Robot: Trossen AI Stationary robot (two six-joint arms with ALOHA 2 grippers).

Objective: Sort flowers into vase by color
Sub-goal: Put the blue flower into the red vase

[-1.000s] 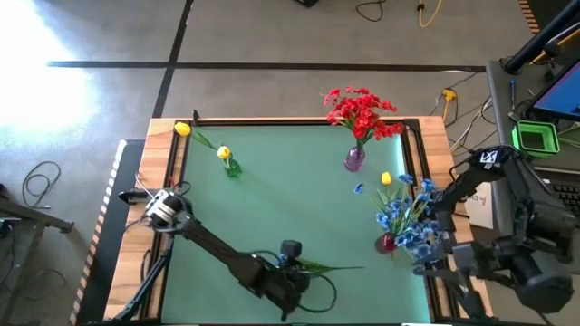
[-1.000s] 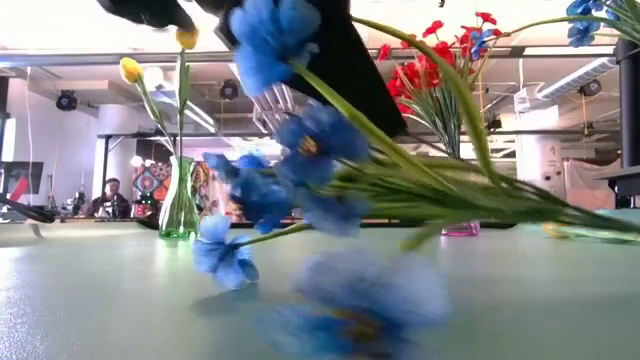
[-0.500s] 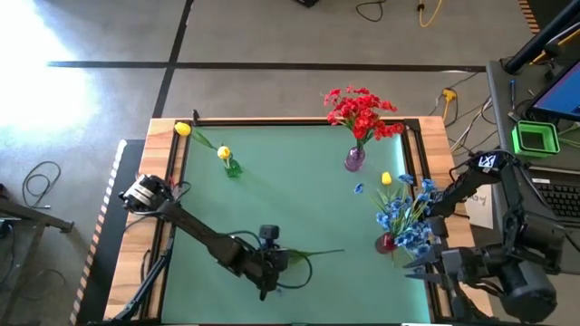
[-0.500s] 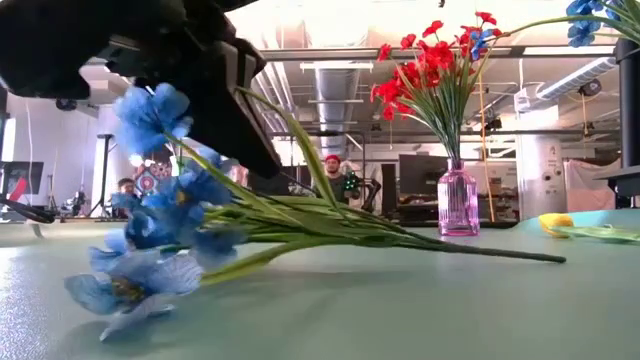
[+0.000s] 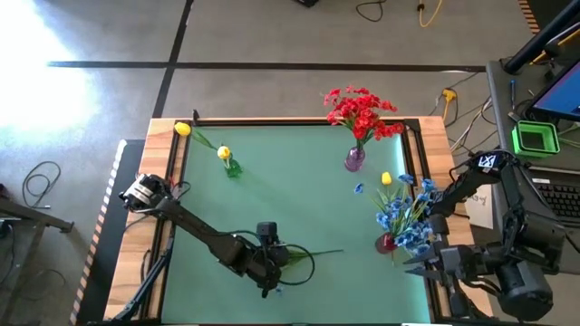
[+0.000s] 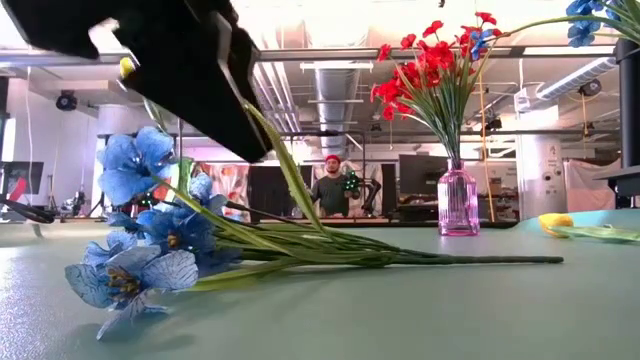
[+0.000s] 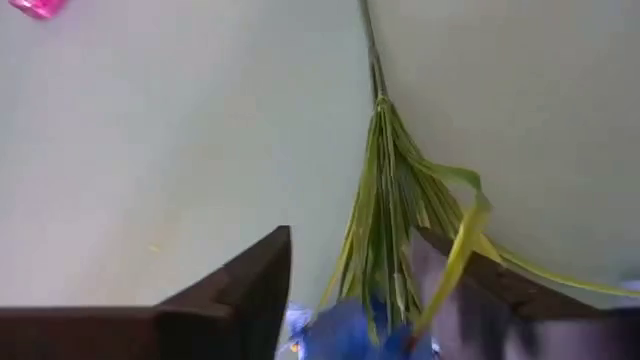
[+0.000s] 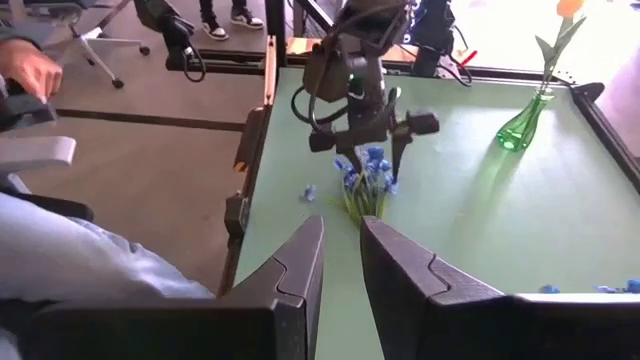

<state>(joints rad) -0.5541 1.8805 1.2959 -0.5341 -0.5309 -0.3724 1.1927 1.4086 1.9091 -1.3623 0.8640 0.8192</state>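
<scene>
blue spray [image 5: 304, 256] lying flat on green bench [image 5: 290, 195] near front edge, left of middle, stem toward right edge, blooms [image 6: 140, 240] under left end effector [image 5: 269, 272]. left end effector straddling spray's leafy neck, fingers [image 7: 250, 290] spread either side of it, no clamp on stem. right end effector [image 8: 340, 262] off front right corner, fingers nearly pressed together, holding nothing, aimed across bench. green vase [image 5: 232, 167] near back left corner, with yellow flowers [image 5: 223, 153]. pink vase [image 5: 354, 159] at back edge, right of middle, with red flowers [image 5: 361, 111]. dark red vase [image 5: 387, 242] by right edge, packed with blue flowers [image 5: 406, 217]. loose yellow flower [image 5: 387, 179] on bench between pink and dark red vases. person [image 6: 333, 186] visible in room beyond bench, low view.
</scene>
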